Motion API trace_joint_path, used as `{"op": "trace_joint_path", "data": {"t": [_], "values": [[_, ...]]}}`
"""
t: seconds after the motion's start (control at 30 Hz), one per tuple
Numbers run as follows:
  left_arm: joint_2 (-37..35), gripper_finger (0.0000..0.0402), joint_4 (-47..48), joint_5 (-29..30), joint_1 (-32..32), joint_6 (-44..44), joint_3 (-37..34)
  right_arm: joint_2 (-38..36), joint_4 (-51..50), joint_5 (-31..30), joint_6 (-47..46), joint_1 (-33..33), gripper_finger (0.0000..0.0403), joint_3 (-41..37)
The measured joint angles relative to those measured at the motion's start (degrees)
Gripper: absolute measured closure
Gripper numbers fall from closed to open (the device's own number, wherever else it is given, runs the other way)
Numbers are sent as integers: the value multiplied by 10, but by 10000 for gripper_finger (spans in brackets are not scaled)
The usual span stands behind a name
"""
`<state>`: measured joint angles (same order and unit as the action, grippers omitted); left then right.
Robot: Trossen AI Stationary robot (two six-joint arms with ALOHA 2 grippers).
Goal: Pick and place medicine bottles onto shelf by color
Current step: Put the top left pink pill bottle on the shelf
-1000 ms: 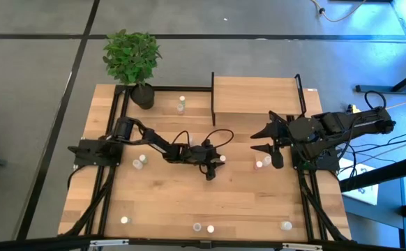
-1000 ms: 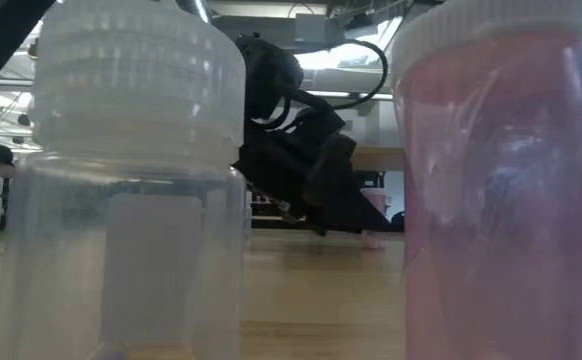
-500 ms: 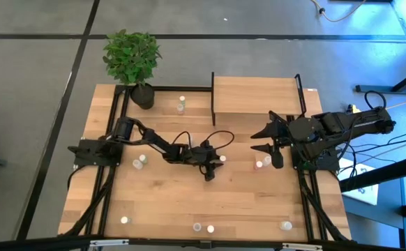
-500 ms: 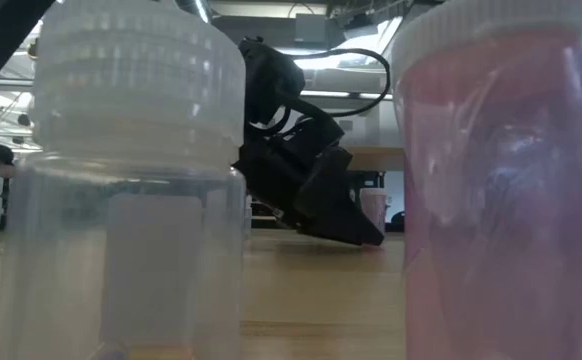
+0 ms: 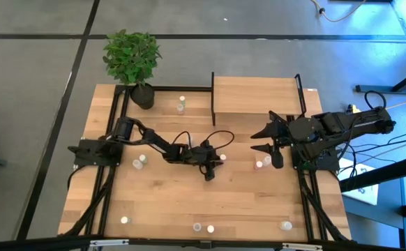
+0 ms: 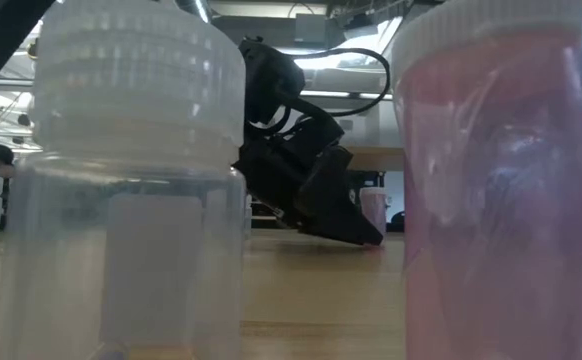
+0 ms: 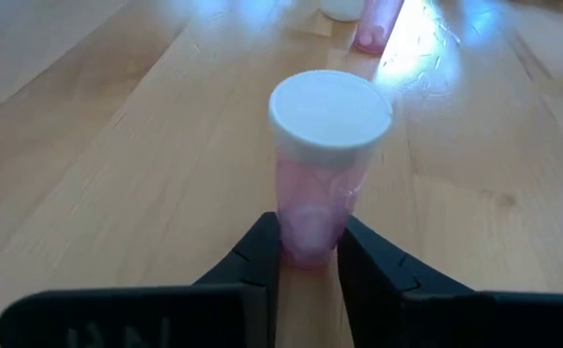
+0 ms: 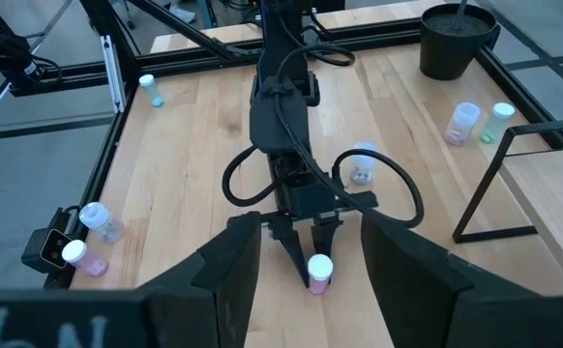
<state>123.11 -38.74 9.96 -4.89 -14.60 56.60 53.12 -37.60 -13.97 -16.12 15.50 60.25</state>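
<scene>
Left hand [image 7: 308, 253] grasping a pink bottle [image 7: 322, 164] on the desk [image 5: 168, 195].
The bottle stands upright just in front of the shelf [image 5: 255, 94]; right hand [image 5: 264, 142], fingers spread, hovers nearby.

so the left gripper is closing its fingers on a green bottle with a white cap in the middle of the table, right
Not quite: the bottle is pink, not green. The left wrist view shows the left gripper with its fingers on either side of a pink bottle with a white cap, standing upright on the table. The high view places it mid-table.
</scene>
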Motion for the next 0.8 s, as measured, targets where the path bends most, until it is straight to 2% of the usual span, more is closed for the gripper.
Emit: {"op": "trace_joint_path", "data": {"t": [0.8], "values": [[-28,339,10,0,10,0,-1,1,-1,6,-15,0,221,0]]}}
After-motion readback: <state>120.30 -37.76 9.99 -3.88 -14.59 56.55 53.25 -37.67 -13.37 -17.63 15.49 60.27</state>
